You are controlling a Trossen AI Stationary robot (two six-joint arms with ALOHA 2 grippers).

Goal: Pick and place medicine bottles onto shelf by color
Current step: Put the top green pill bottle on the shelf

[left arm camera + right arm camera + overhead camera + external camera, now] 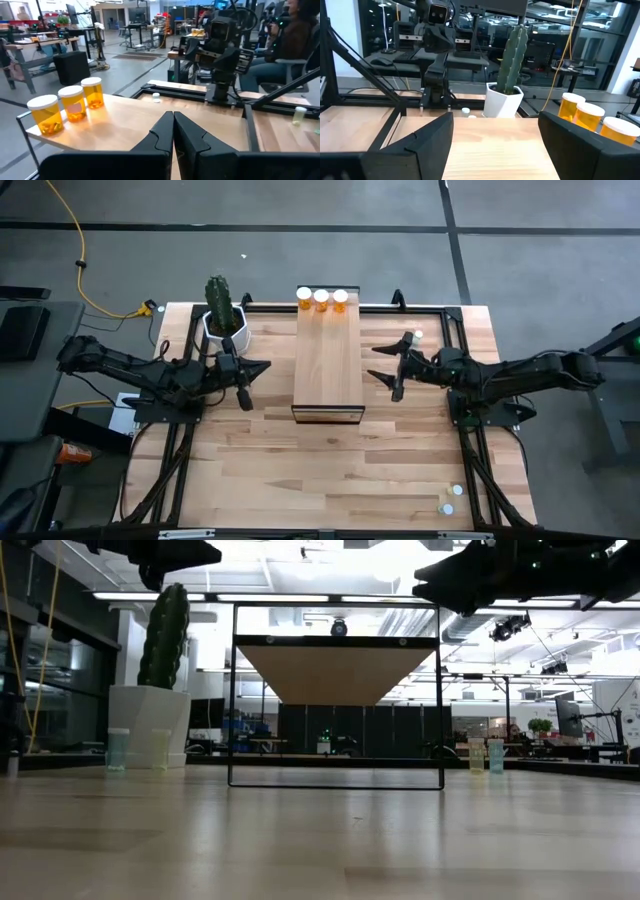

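Three orange medicine bottles (321, 300) with white caps stand in a row at the far end of the light-wood shelf (328, 365); they also show in the left wrist view (72, 107) and the right wrist view (592, 117). My left gripper (262, 369) is shut and empty, level with the shelf's left side. My right gripper (380, 362) is open and empty beside the shelf's right side. Small pale bottles stand on the table: by the cactus pot (118, 750), at the far right (486, 755) and at the near right corner (452, 499).
A cactus in a white pot (224, 320) stands at the far left, just beyond my left gripper. The shelf stands on a dark frame (335, 785) with open room beneath. Bare tabletop (330, 470) lies toward the near edge. A seated person (290, 35) is beyond the table.
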